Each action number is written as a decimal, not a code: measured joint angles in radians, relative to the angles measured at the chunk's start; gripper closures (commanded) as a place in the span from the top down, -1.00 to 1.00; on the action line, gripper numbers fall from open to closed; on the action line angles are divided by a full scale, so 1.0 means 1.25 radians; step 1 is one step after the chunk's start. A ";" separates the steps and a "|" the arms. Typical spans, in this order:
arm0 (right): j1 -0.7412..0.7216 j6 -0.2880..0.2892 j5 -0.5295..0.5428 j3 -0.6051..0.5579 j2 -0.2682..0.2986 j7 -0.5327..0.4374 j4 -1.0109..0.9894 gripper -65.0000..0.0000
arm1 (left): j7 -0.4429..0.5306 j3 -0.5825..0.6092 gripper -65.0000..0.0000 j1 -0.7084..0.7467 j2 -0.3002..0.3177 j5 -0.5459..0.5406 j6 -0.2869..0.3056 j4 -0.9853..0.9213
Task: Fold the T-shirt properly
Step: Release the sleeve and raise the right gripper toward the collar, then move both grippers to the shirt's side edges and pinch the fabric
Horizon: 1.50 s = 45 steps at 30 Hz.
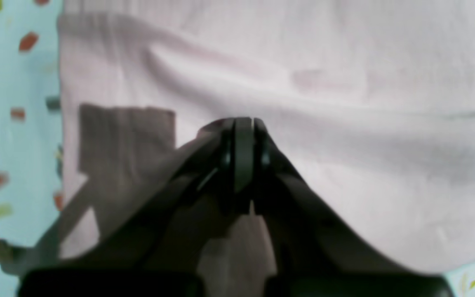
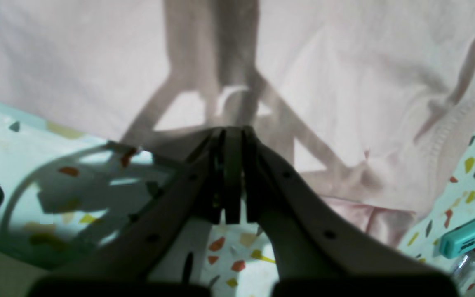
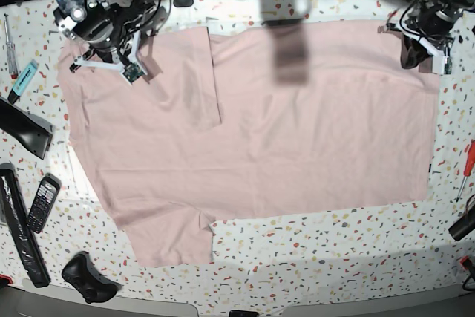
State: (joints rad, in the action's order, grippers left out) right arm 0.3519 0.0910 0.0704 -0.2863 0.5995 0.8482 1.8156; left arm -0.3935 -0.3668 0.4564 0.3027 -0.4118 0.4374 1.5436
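The pale pink T-shirt [image 3: 297, 131] lies spread flat on the speckled table, plain side up. One sleeve is folded in over the body at the top left [image 3: 200, 72], and the other sleeve sticks out at the bottom left [image 3: 174, 239]. My right gripper [image 3: 111, 64] holds the shirt's top left corner. In its wrist view it [image 2: 232, 132] is shut on the shirt's edge [image 2: 97, 62]. My left gripper [image 3: 419, 50] is at the shirt's top right corner. Its wrist view shows it [image 1: 243, 123] shut with the fabric between the jaws.
A teal marker [image 3: 22, 79] [image 2: 470, 237], a screwdriver [image 3: 6, 35], a black stand [image 3: 22, 131], a phone [image 3: 41, 202] and a game controller [image 3: 89, 276] lie along the left edge. A red screwdriver [image 3: 466, 165] lies at the right edge.
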 measured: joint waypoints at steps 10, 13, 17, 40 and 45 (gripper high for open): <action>0.092 -0.003 -0.047 0.003 -0.001 -0.021 0.009 -1.00 | 0.006 0.000 -1.00 0.066 0.085 -0.003 0.063 -0.019; 0.121 -0.006 -0.061 0.004 -0.001 -0.026 0.019 -1.00 | 0.015 0.000 -1.00 0.089 0.098 -0.003 0.083 -0.019; 0.167 -0.005 -0.060 0.004 -0.001 -0.010 0.063 -1.00 | 0.009 0.000 -1.00 0.093 0.120 -0.009 0.085 -0.019; 0.164 -0.021 -0.039 0.180 -0.005 0.014 0.139 -1.00 | -0.064 0.003 -0.54 0.038 0.174 -0.022 0.082 0.078; 0.079 -0.030 -0.041 0.204 -0.005 -0.015 0.139 -0.82 | -0.070 0.004 -0.49 -0.020 0.172 -0.019 0.068 0.084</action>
State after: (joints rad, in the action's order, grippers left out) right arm 0.4507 0.0532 0.0193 -0.0307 0.5930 0.8291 1.9888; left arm -0.4805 -0.3614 0.4313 0.5179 -0.4358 0.5224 1.6485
